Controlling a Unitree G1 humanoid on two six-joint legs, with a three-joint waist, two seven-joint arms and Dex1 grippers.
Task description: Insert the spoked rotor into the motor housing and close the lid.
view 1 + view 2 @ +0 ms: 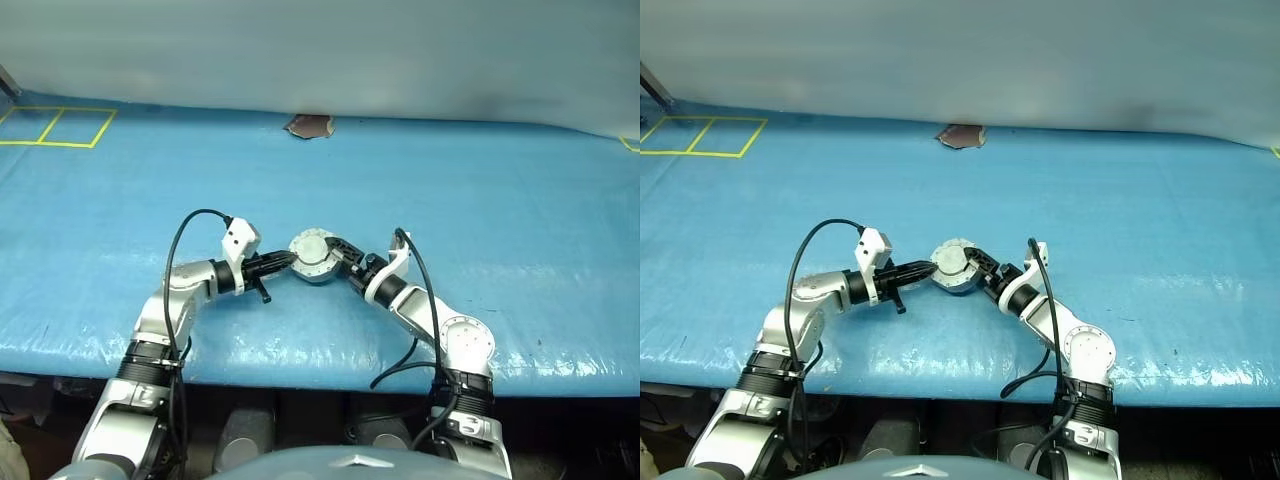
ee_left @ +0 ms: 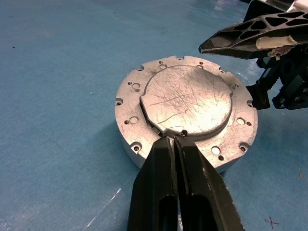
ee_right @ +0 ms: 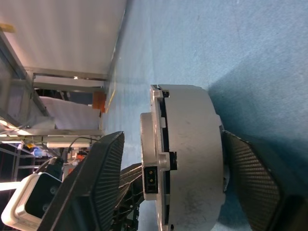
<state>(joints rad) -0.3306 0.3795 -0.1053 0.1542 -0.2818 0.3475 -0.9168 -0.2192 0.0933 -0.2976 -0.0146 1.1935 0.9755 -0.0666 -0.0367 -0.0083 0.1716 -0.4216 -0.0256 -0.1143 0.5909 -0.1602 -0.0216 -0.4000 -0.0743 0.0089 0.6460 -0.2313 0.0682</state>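
The motor housing stands on the blue table, a round silver cup with screw holes around its rim. The lid lies flat over its top, scratched pale face up, with a thin dark gap at its near edge. The spoked rotor is hidden. My left gripper is shut, its tips resting at the lid's near edge. My right gripper is open and straddles the housing from the right. One of its fingers sits against the base and the other stands a little off the lid's face.
The blue sheet covers the table, whose front edge runs just under my forearms. A small brown patch lies at the far edge. Yellow tape squares mark the far left corner. A pale wall rises behind.
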